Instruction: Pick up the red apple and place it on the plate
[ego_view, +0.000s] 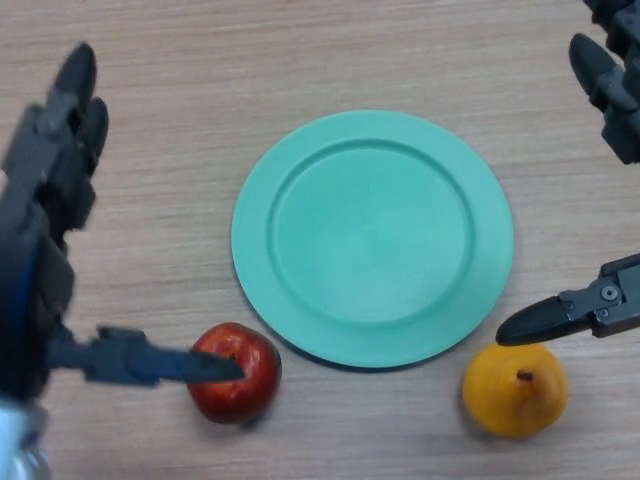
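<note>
A red apple lies on the wooden table just off the front left rim of a round green plate. My left hand is at the left, open; its thumb reaches across to the apple's left side and its fingers stand straight toward the far side. My right hand is at the right edge, open, its thumb pointing left just above an orange fruit, and its fingers at the top right corner.
The orange fruit lies on the table off the plate's front right rim. The table is light wood.
</note>
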